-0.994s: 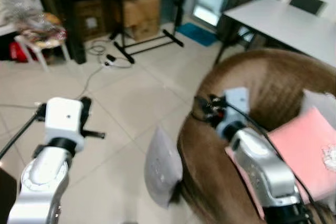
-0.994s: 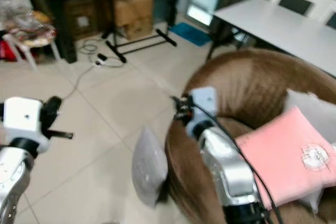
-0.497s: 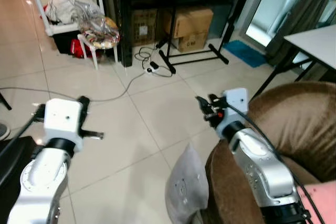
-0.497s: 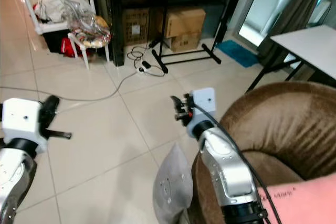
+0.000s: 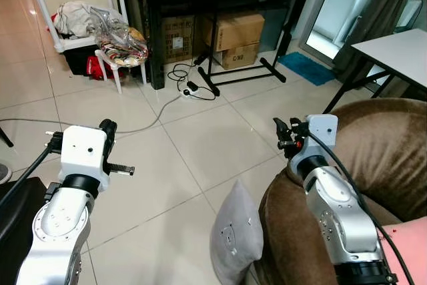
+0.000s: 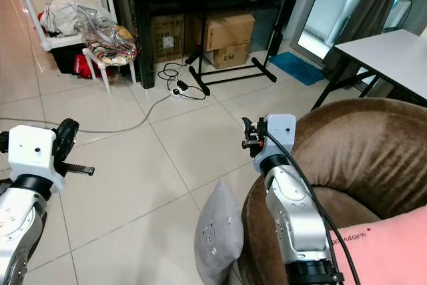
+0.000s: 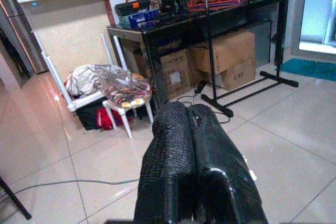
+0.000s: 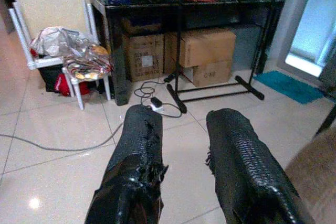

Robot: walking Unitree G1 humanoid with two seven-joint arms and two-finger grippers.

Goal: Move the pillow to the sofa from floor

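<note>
**Pillow on the floor against the sofa**

Below the right gripper [image 8: 184, 166], whose fingers are spread apart and empty, the grey pillow [image 5: 233, 241] is propped on the tiled floor [image 5: 167, 165], touching the brown sofa [image 5: 380, 145]. The left gripper [image 7: 191, 145] is held clenched, well apart from it.

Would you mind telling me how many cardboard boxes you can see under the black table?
3: the leftmost box beside the table leg, a larger upper box to its right, and a lower box beneath that one. More may be hidden behind.
</note>
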